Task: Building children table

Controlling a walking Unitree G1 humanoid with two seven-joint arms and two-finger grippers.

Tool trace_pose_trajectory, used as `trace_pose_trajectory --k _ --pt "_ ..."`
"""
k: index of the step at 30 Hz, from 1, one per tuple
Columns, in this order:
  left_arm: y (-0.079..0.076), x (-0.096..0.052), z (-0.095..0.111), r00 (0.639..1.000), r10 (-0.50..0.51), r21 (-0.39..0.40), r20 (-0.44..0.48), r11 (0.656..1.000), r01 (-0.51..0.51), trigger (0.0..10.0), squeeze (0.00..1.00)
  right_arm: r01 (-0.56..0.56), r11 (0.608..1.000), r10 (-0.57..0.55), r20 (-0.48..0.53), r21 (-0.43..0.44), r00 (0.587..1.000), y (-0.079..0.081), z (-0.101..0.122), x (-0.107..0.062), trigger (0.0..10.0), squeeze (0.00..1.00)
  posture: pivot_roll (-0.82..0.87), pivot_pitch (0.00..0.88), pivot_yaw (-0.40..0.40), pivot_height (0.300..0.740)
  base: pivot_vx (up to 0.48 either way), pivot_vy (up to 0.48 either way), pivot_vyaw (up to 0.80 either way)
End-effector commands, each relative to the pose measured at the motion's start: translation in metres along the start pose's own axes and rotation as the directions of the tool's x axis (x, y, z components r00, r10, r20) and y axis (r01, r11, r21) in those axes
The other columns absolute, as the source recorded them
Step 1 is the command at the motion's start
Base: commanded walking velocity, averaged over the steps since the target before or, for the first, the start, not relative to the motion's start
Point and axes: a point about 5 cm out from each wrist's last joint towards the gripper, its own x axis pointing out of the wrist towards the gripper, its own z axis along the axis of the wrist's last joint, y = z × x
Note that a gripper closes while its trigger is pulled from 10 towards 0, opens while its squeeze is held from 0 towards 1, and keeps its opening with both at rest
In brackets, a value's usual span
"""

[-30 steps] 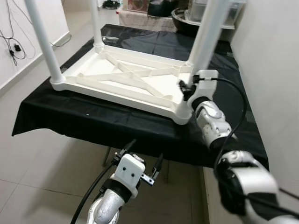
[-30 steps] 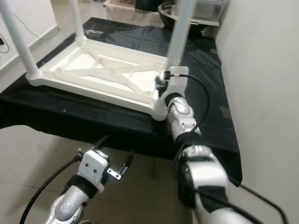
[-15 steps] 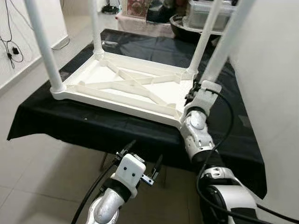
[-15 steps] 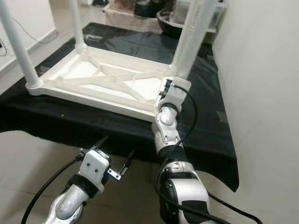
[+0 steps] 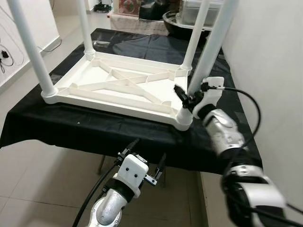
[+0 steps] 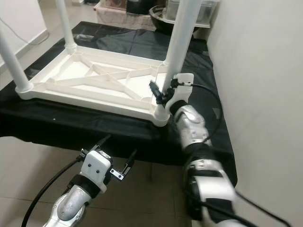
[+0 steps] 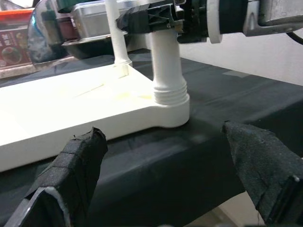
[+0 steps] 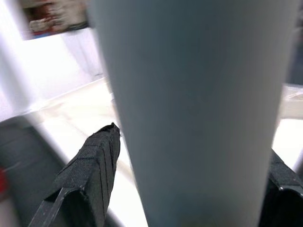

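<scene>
A white plastic tabletop (image 5: pixel 118 87) lies upside down on a black cloth (image 5: pixel 71 127) spread over a bench, its ribbed underside facing up. Four white legs stand up from its corners: one at the near left (image 5: pixel 31 52), one at the far left (image 5: pixel 85 28), one at the far right (image 5: pixel 196 35), and the near right leg (image 5: pixel 210 45), which rises from the corner socket at about four o'clock on the tabletop.

The right gripper (image 5: pixel 189 98) is at that near right leg, low down, just above the socket. Its black fingers (image 8: pixel 90 175) sit on either side of the leg, as the right wrist view shows, with the pale tube (image 8: pixel 199 113) between them; the jaws stand about as wide as the leg, and I cannot tell whether they press on it. The silver right arm (image 5: pixel 227 137) reaches in from five o'clock, a black cable looping off its wrist.

The left gripper (image 5: pixel 142 161) hangs in front of the bench's near edge, about level with the bench top, at about six o'clock from the tabletop. Its jaws are wide apart and hold nothing. From the left wrist view its two fingers (image 7: pixel 71 175) frame the near right corner of the tabletop and the leg socket (image 7: pixel 168 94), well apart from both.

Beyond the bench, at twelve o'clock, sit a dark bowl (image 5: pixel 173 19) and a clear bin (image 5: pixel 194 5). A pale wall (image 5: pixel 265 56) runs close along the right side, and the floor (image 5: pixel 38 179) is tiled.
</scene>
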Motion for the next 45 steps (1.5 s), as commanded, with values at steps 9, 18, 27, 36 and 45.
trace_pose_trajectory --k 9,18,27,36,45 --pt "-0.003 -0.002 -0.005 1.000 -0.007 -0.009 -0.012 1.000 0.007 10.0 0.00 -0.430 0.902 0.432 -0.104 0.041 0.896 0.038 -0.011 0.013 10.0 0.00 0.12 0.118 -0.083 0.740 0.000 0.000 0.00" --pt "-0.003 -0.003 -0.003 1.000 -0.001 -0.007 0.002 1.000 0.001 10.0 0.00 -0.278 0.960 0.272 -0.131 -0.028 0.953 0.037 -0.019 0.023 0.0 0.00 0.12 0.115 -0.085 0.740 0.000 0.000 0.00" --pt "0.005 -0.002 -0.001 0.998 0.066 0.016 0.018 0.998 -0.066 10.0 0.00 0.401 0.913 -0.408 -0.136 -0.072 0.903 0.001 -0.031 0.015 0.0 0.00 0.11 0.109 -0.078 0.740 0.000 0.000 0.00" --pt "0.007 -0.002 -0.001 0.996 0.089 0.024 0.020 0.996 -0.089 10.0 0.00 0.850 0.526 -0.850 -0.026 -0.029 0.526 -0.002 -0.040 -0.011 0.0 0.00 0.12 0.099 -0.076 0.740 0.000 0.000 0.00" --pt "0.007 -0.004 -0.003 0.995 0.100 0.024 0.012 0.995 -0.100 10.0 0.00 0.814 0.579 -0.813 0.115 0.045 0.571 0.024 -0.025 0.011 10.0 1.00 0.11 0.096 -0.080 0.740 0.000 0.000 0.00"
